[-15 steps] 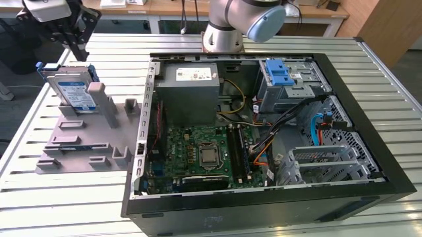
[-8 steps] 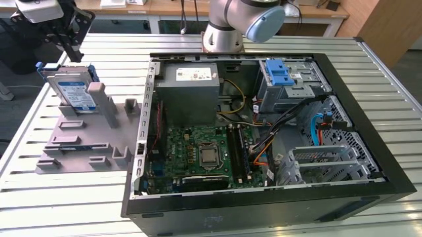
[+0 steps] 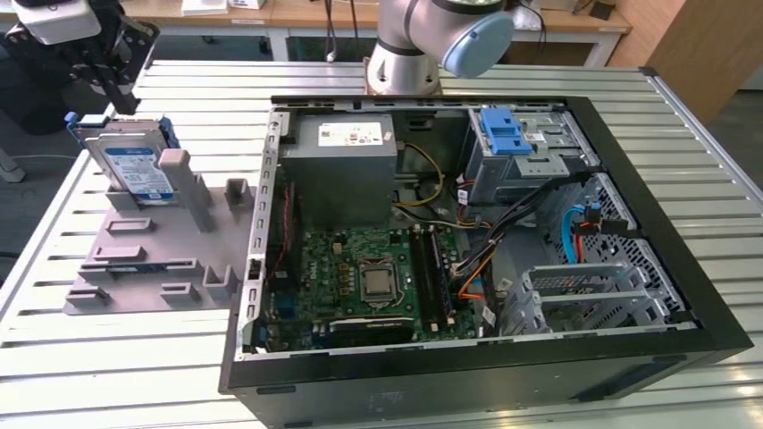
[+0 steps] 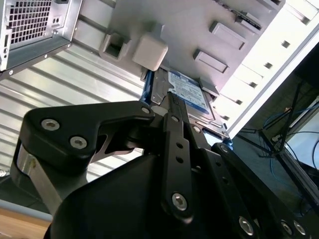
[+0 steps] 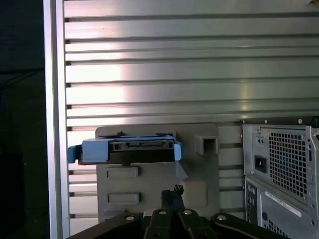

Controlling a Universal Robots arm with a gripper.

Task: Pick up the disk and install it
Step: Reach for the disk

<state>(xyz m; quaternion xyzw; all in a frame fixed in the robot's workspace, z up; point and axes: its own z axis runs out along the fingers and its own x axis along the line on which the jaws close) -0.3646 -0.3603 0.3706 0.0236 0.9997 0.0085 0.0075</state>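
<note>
**Empty hand poised over the standing disk**

In the exterior view, at ten o'clock, the black hand [image 3: 117, 98] hangs just above the flat silver hard disk with blue rails and a blue-and-white label [image 3: 131, 165]. The hand is drawn narrow and holds nothing, and the arm above it is cut off. The disk stands on edge in a grey plastic fixture [image 3: 143, 268] on the slatted metal counter [image 3: 120, 375], its right edge partly hidden behind a grey post. At three o'clock of the fixture lies the open black computer case [image 3: 477, 374]. In the second wrist view the hand's linkage covers much of the disk.
</note>
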